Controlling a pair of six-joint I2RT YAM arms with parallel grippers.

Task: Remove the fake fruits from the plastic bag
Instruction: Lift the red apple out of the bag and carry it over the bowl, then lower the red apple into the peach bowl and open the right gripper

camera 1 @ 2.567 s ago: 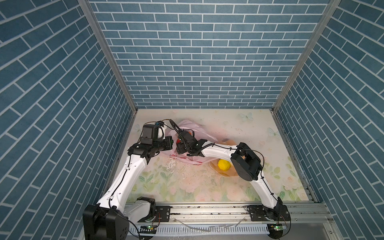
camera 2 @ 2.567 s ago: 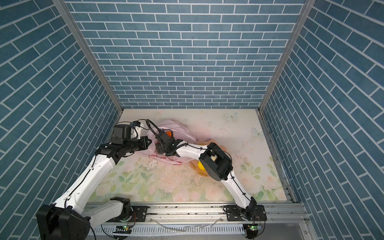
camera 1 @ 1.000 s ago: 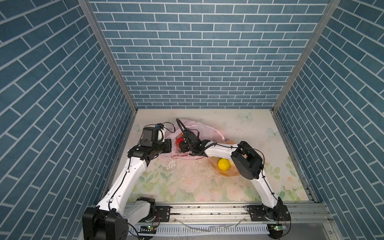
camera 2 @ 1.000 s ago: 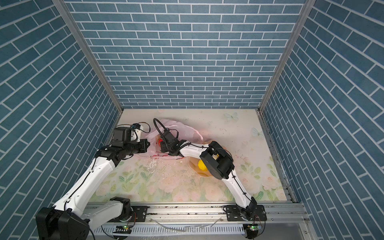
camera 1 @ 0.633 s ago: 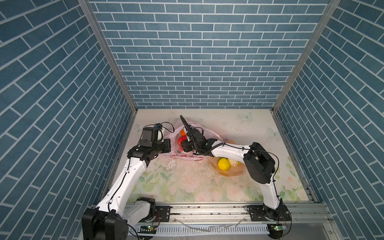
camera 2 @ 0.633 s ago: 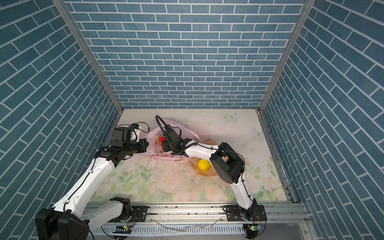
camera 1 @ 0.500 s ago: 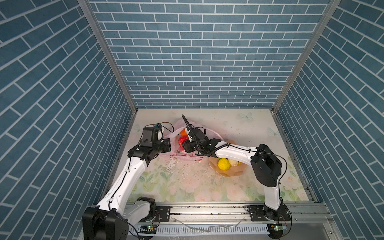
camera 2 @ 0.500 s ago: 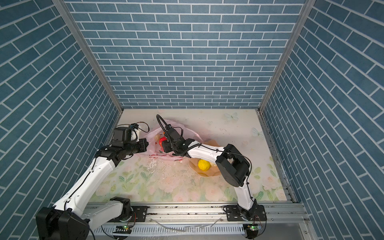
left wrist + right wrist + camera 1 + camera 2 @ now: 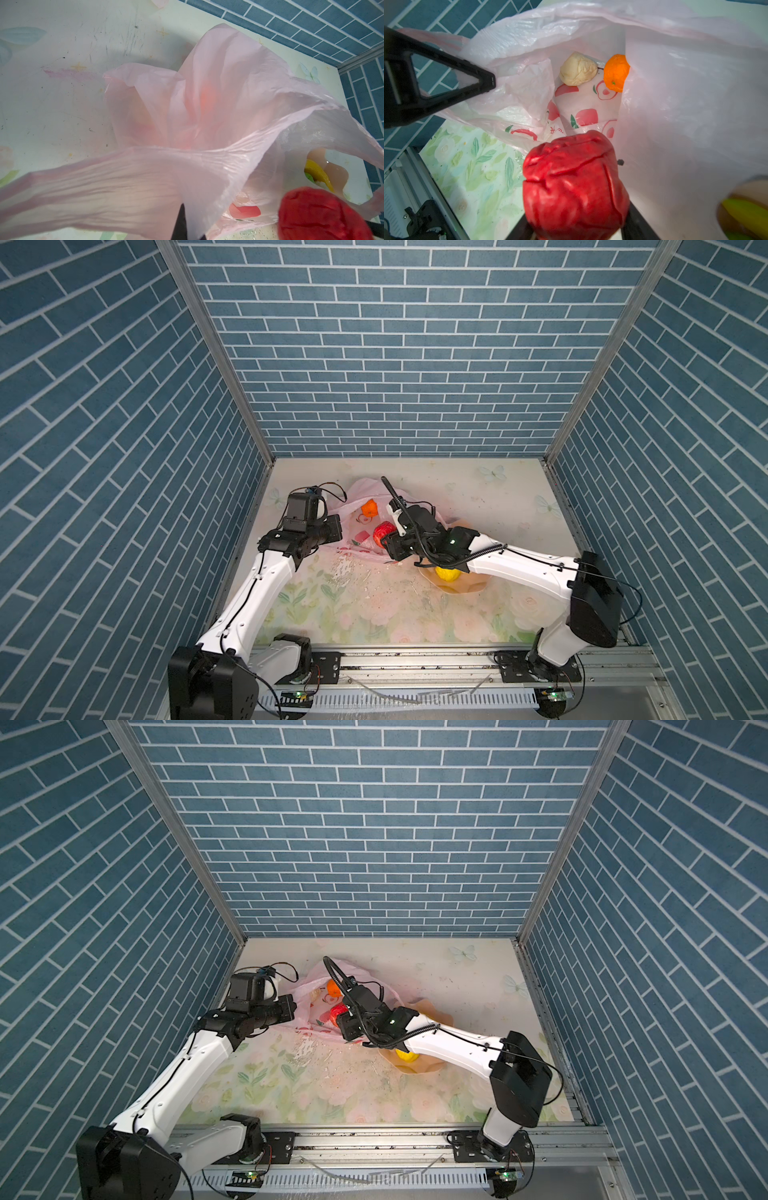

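The pink plastic bag (image 9: 360, 494) (image 9: 314, 978) lies at the back left of the table with its mouth held up. My left gripper (image 9: 338, 526) (image 9: 181, 225) is shut on the bag's rim, and one of its black fingers (image 9: 446, 83) shows in the right wrist view. My right gripper (image 9: 384, 537) (image 9: 575, 218) is shut on a red fruit (image 9: 382, 532) (image 9: 336, 1013) (image 9: 573, 182) at the bag's mouth, above the table. Inside the bag (image 9: 675, 93) lie an orange fruit (image 9: 368, 508) (image 9: 616, 72) and a cream-white fruit (image 9: 578, 69).
A peach scalloped bowl (image 9: 469, 591) (image 9: 424, 1067) stands right of the bag, under my right forearm, holding a yellow fruit (image 9: 446, 572) and bananas (image 9: 318, 174). Blue brick walls close in three sides. A metal rail (image 9: 415, 659) runs along the front.
My right gripper has drawn back to the bag's mouth with the red fruit in it, its elbow swinging right. My left gripper still holds the bag.
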